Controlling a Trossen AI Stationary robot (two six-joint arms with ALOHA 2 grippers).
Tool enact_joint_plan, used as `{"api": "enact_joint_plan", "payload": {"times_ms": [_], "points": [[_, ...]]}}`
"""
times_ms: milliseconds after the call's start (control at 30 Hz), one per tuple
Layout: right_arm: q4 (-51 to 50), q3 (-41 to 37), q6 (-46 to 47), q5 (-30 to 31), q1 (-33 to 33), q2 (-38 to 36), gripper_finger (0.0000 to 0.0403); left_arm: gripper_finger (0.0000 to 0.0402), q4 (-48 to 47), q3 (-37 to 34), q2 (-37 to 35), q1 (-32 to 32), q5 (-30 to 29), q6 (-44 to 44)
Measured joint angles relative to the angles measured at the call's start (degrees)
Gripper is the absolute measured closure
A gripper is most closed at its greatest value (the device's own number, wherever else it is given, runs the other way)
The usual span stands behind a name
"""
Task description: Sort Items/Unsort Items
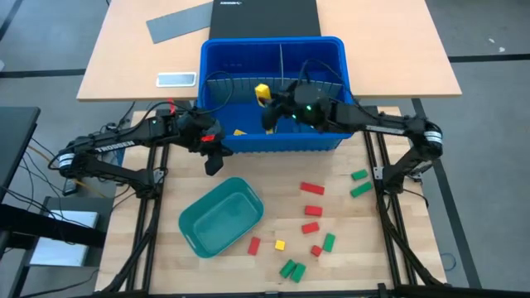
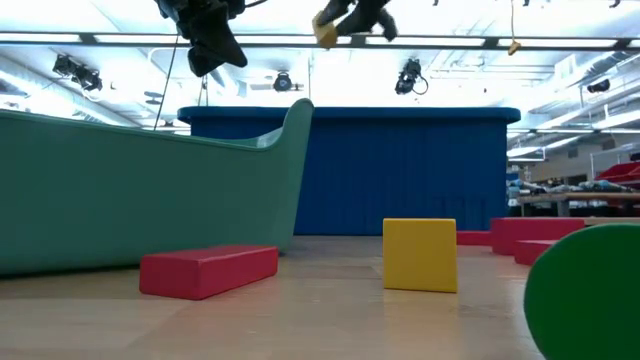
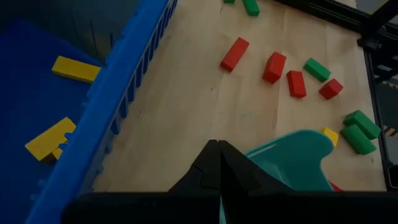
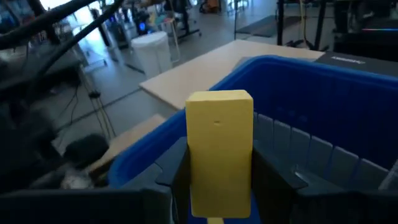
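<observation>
Lower centre of the high view: loose blocks (image 1: 312, 210) on wood, apparently light, rigid; best pinched across flat long faces. Mid-left, left gripper (image 1: 214, 159) shut, empty. Upper centre, right gripper (image 1: 267, 106) clamping yellow block (image 4: 219, 151) above blue bin (image 1: 334, 53).

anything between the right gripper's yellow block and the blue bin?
Nothing visible. The right gripper holds the yellow block in its jaws, already over the blue bin, above the rim; only open air shows below it.
</observation>
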Motion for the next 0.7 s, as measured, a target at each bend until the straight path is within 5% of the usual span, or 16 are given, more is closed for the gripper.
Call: {"api": "enact_joint_plan", "payload": {"times_ms": [267, 533, 700], "points": [[10.7, -0.1, 4.7, -6.9, -5.3, 8.0, 0.0268, 0.0401, 1.1, 0.0, 0.4, 0.0, 0.0, 0.4], [12.7, 0.0, 16.1, -9.8, -6.1, 10.7, 0.0128, 0.0401, 1.8, -0.1, 1.6, 0.0, -0.4, 0.3], [13.2, 0.0, 14.6, -9.9, -6.1, 10.7, 0.0103, 0.0401, 4.1, 0.0, 3.7, 0.2, -0.1, 0.4]]}}
